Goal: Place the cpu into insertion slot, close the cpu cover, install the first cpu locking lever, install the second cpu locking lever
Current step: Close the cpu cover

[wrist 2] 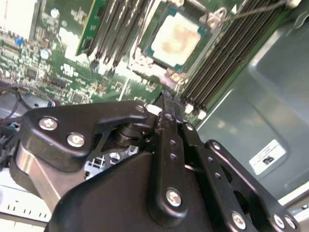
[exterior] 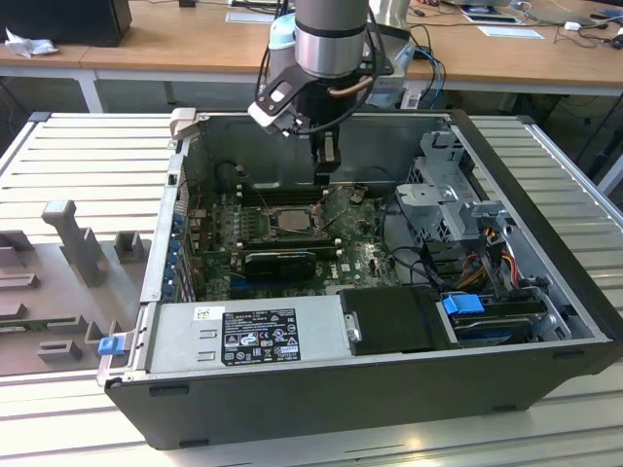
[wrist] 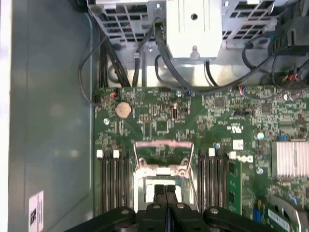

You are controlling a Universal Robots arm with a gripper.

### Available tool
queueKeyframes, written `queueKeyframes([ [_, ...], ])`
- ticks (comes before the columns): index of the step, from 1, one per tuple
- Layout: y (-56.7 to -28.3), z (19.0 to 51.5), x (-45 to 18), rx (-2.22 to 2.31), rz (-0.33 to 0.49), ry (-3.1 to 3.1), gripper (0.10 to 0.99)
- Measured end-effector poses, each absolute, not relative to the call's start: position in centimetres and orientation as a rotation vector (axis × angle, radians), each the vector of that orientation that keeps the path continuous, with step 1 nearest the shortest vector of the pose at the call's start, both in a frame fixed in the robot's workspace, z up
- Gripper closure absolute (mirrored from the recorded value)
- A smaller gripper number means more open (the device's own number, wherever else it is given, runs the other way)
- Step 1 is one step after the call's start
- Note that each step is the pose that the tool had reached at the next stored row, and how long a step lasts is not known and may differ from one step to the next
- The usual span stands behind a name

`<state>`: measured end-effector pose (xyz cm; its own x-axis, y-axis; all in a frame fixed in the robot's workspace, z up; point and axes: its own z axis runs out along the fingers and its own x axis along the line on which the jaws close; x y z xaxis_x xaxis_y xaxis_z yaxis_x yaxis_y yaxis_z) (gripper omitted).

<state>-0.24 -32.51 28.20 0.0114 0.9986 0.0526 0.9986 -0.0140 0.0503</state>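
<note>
While the gripper [wrist: 165, 195] hangs with jaws pressed together on nothing, its tips sit over the hinge edge of the insertion slot [wrist 2: 145, 36]. The cpu [wrist 2: 176, 36] lies seated in that slot, with the cpu cover [wrist: 157, 170] swung open off the same edge.

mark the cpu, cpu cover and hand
cpu [wrist 2: 176, 38]: second wrist view, middle of its metal top
cpu cover [wrist: 164, 143]: first wrist view, one bar of its frame
hand [wrist 2: 166, 96]: second wrist view, between its fingertips
</note>
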Motion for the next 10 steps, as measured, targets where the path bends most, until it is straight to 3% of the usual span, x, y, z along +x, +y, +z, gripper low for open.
queueKeyframes([
  [10,-32.5,26.8,2.1,-2.188,-0.11,-2.252,0.98],
])
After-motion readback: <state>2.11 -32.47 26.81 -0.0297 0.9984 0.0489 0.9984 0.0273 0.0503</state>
